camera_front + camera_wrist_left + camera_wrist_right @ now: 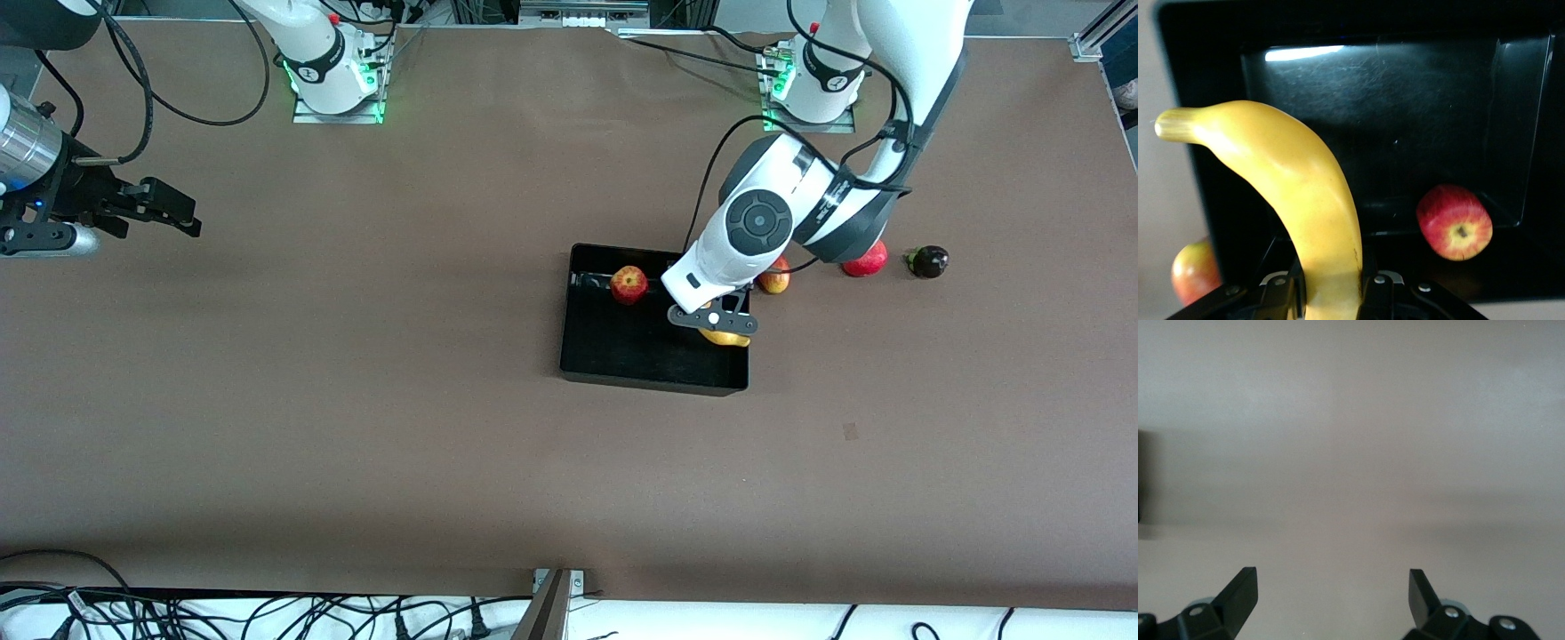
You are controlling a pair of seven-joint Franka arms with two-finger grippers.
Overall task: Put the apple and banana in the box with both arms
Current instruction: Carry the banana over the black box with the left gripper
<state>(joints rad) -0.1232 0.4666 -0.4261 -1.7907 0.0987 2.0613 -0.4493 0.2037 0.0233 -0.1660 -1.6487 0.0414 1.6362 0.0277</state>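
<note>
— Where is the fruit, taking the box (653, 373) as the mark?

— The apple (629, 284) lies inside it, by the wall farthest from the front camera. The left pincer (714, 326) is clamped on the banana (725, 337) over the box's end toward the left arm (well clear of the floor).

— The other arm?

— It waits; the right pincer (178, 216) hangs spread over bare counter (356, 400), well apart from the box.

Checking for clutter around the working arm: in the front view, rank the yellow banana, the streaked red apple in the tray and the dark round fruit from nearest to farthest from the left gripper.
1. Curved yellow banana: held in the left gripper.
2. Streaked red apple: inside the black tray.
3. Dark round fruit: on the table, toward the left arm's end.
</note>
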